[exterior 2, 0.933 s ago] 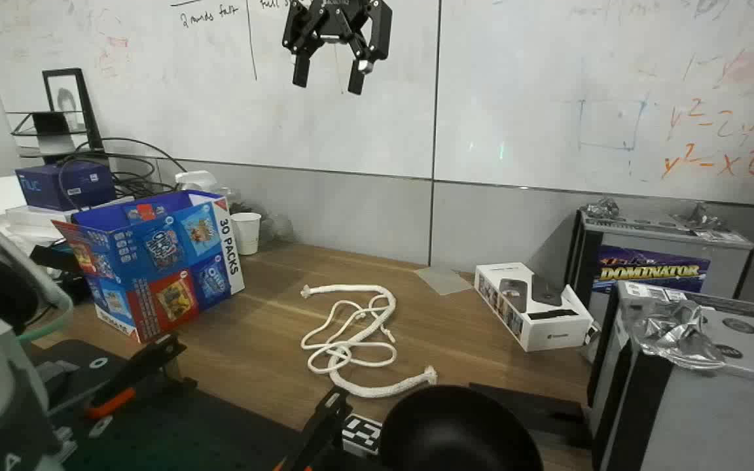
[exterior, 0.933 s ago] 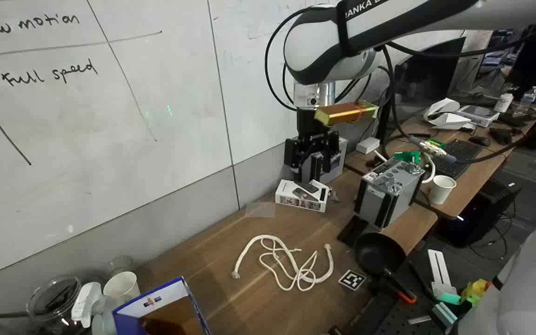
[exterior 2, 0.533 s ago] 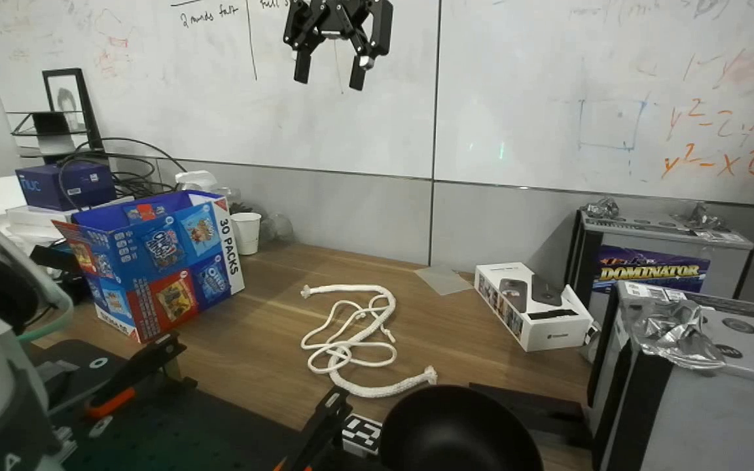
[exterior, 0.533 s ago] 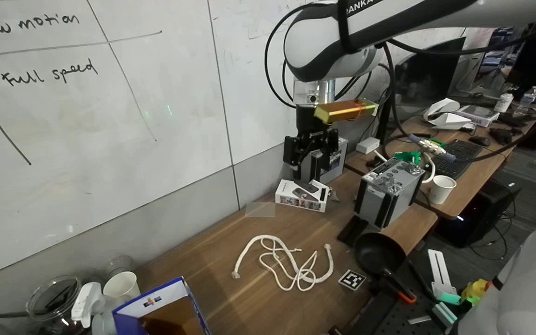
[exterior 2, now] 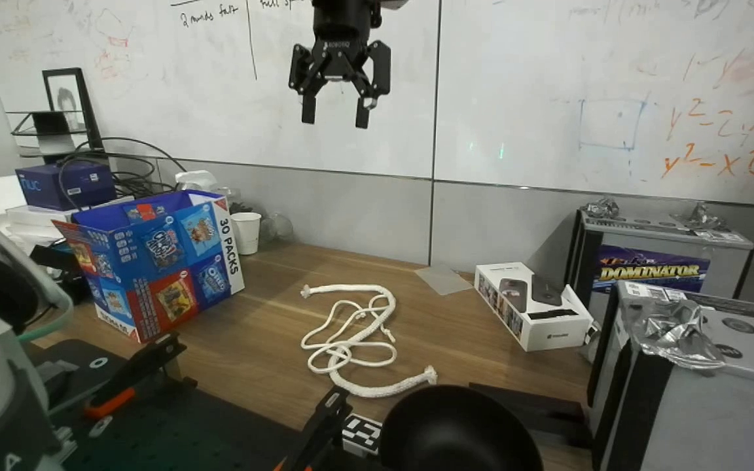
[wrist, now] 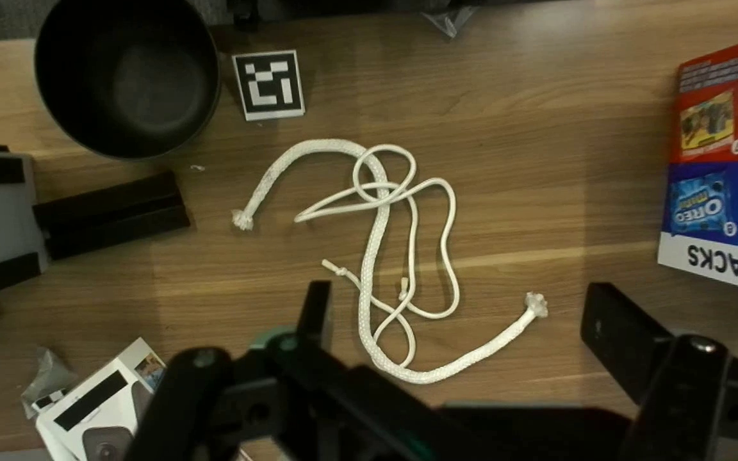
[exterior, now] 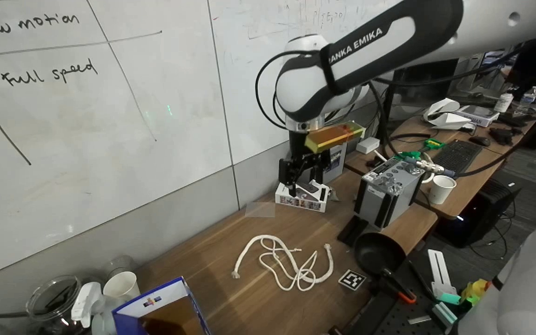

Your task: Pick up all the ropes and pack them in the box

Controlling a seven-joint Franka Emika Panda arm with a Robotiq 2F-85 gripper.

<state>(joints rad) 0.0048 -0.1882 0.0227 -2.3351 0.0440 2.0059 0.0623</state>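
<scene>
Wrist view: box (wrist: 721, 169) pt. cut off @ R edge; ropes (wrist: 375, 238) overlap.

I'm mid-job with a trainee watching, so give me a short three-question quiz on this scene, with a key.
1. Fill in: two ropes lie on the table; the ... one has frayed ends.
2. True or false: the gripper hangs open, holding nothing.
3. Choose: in an exterior view, the snack box is (A) taped shut, (B) open at the top, (C) folded flat.

Key: 1. thicker; 2. true; 3. B.
</scene>
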